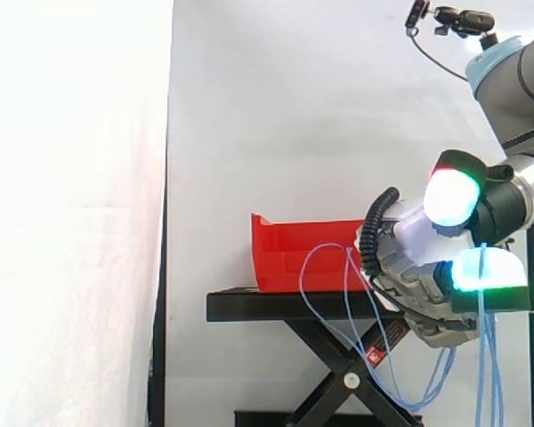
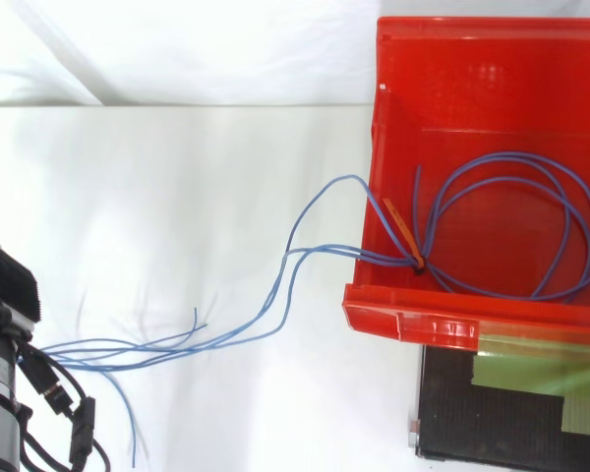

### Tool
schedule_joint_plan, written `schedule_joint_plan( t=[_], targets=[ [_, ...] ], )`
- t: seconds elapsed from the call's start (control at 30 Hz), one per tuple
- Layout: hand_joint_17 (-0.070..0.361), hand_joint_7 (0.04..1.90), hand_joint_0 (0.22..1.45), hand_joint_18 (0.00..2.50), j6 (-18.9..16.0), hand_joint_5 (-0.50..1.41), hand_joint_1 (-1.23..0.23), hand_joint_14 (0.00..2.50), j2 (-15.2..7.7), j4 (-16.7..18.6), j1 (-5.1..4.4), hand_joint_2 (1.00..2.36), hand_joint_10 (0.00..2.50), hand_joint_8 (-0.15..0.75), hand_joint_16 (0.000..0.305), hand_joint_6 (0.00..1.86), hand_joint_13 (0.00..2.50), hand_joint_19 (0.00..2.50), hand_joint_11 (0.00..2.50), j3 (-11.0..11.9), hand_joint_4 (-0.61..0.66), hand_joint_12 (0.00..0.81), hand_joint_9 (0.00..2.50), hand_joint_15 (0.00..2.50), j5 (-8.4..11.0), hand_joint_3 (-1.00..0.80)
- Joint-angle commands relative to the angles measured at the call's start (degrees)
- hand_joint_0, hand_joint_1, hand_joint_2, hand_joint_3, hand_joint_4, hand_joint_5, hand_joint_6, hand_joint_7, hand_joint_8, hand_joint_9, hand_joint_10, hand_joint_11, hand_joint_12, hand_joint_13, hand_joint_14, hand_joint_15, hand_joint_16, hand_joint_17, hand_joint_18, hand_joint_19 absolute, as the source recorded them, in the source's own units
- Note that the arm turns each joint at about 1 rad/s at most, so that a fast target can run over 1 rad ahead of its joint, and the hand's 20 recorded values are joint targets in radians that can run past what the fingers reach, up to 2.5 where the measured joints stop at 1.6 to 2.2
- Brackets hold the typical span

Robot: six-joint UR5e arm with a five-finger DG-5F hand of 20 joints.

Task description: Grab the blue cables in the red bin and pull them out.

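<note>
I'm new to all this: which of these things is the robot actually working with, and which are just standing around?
Part of the job:
blue cables, trailing out over the bin's edge
red bin
hand, curled round the cables

Just there:
black stand under the bin
white curtain behind

No print can be read. A small red sticker (image 1: 379,345) sits on a crossed leg of the black stand (image 1: 285,305) (its lettering too small to make out).
</note>
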State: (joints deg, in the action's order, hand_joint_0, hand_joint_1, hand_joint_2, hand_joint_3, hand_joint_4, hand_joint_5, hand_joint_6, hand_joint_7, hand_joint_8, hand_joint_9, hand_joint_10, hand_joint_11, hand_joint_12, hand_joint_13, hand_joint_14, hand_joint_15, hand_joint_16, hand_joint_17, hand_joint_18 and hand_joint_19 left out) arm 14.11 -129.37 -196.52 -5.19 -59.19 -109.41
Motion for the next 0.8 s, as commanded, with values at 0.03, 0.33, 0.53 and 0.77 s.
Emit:
schedule_joint_plan(
  t=[0.03,0.33,0.53,0.77],
  targets=[
    [0.157,0.64,0.55,1.23,0.00,0.93,-0.72,0.48,0.00,0.00,0.00,1.00,0.00,0.336,0.070,0.39,1.41,1.20,1.48,0.04,0.28,0.426,1.32,1.49,-0.02,-1.00],
    [0.168,0.67,0.49,1.26,0.00,0.91,-0.81,0.48,0.00,0.00,-0.18,1.00,0.00,0.366,0.075,0.33,1.41,1.17,1.45,0.04,0.30,0.453,1.33,1.47,0.07,-1.00],
    [0.170,0.68,0.48,1.25,0.00,0.89,-0.91,0.45,0.00,0.09,-0.26,1.00,0.00,0.370,0.076,0.29,1.42,1.16,1.45,-0.05,0.30,0.464,1.32,1.49,0.07,-1.00],
    [0.159,0.67,0.52,1.21,0.00,0.86,-0.99,0.37,0.00,0.18,-0.18,1.00,0.00,0.352,0.071,0.33,1.41,1.18,1.46,-0.05,0.30,0.444,1.30,1.55,0.07,-1.00]
  ],
)
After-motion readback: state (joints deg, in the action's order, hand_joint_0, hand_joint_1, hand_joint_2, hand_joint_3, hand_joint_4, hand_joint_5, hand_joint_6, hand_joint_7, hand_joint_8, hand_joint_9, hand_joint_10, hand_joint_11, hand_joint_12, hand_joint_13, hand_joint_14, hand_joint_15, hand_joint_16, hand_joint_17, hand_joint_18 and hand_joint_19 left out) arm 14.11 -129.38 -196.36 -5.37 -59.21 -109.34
